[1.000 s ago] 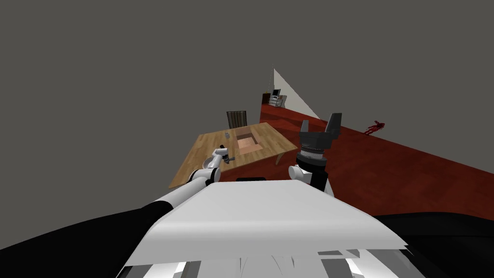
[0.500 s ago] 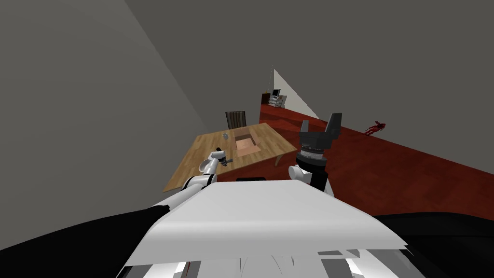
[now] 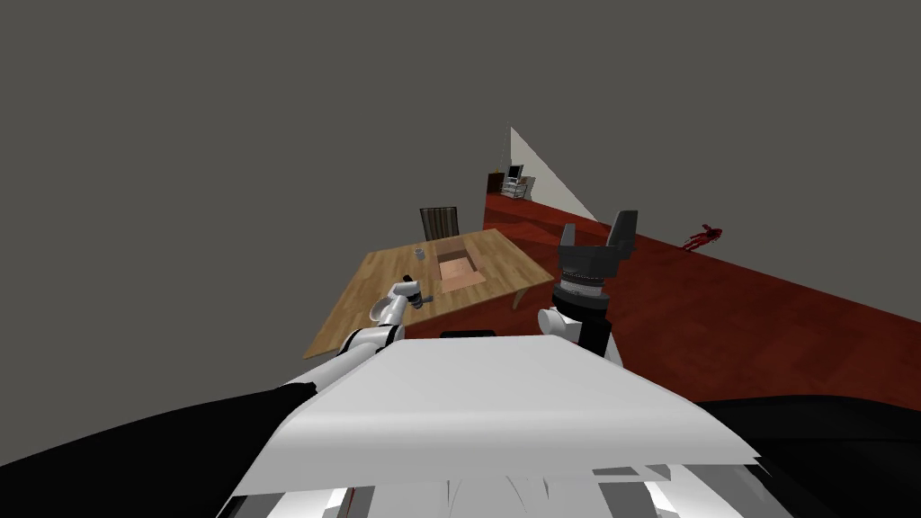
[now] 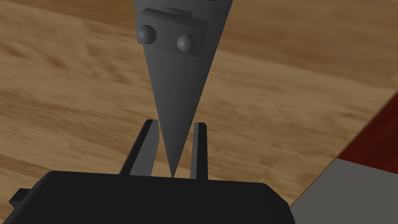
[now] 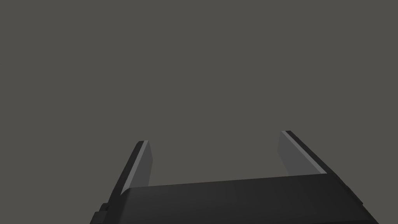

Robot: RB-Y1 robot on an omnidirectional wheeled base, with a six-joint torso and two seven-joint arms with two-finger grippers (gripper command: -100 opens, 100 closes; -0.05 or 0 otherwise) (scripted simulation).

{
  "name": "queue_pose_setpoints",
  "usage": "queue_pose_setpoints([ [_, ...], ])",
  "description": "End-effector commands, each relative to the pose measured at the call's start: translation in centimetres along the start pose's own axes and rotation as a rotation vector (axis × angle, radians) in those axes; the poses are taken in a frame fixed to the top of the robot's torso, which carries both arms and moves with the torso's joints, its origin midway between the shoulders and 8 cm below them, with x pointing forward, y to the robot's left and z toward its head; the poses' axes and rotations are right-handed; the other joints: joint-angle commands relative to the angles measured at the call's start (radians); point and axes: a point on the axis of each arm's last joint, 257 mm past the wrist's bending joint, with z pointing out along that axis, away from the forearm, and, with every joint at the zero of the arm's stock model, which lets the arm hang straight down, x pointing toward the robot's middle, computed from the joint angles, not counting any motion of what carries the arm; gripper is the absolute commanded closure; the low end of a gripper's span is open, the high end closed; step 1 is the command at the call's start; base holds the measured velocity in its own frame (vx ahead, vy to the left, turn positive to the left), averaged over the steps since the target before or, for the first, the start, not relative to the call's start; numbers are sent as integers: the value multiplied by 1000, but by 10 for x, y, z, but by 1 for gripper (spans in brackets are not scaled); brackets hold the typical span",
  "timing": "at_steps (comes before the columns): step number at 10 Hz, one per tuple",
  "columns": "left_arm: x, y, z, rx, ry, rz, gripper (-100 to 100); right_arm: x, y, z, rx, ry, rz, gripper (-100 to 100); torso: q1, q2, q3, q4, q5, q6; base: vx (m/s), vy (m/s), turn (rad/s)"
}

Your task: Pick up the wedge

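Note:
The wedge (image 4: 177, 77) is a dark grey tapered block with two round studs near its wide end, lying on the wooden table (image 4: 70, 97). Its pointed end reaches in between the fingers of my left gripper (image 4: 175, 126), which press its two sides close to the tip. In the head view my left gripper (image 3: 423, 299) hangs low over the near part of the table (image 3: 360, 297), where the wedge is too small to make out. My right gripper (image 3: 598, 236) is raised beside my chest, well off the table, and its fingers (image 5: 140, 163) stand wide apart with nothing between them.
A shallow open box (image 3: 459, 268) sits mid-table with a small grey cup (image 3: 419, 254) beside it. A dark chair (image 3: 440, 222) stands behind the table. Dark red floor (image 3: 719, 306) stretches to the right, and the table's edge (image 4: 363, 126) runs close to the wedge.
My left hand has slid a little to the left and nearer to me over the table. Its fingers have come in onto the wedge. The right arm has stayed still.

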Motion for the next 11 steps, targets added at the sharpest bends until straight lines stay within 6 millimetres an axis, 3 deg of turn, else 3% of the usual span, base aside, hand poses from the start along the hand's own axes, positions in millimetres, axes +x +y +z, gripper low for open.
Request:
queue_pose_setpoints([
  [1,0,0,0,0,0,0,100,0,0,0,0,0,0,0,0,0,0,0,0,0,0,0,0],
  [2,0,0,0,0,0,0,0,0,0,0,0,0,0,0,0,0,0,0,0,0,0,0,0],
  [3,14,-10,-3,10,1,-7,100,0,0,0,0,0,0,0,0,0,0,0,0,0,-36,43,6],
  [4,13,-8,-2,2,-1,-7,100,0,0,0,0,0,0,0,2,1,1,1,0,1,-49,59,-22],
  [7,38,-19,-7,2,-2,-13,100,0,0,0,0,0,0,0,4,3,2,1,1,0,-57,66,2],
  [11,57,-25,-12,2,-1,-11,100,0,0,0,0,0,0,0,2,2,1,1,0,0,-38,38,0],
])
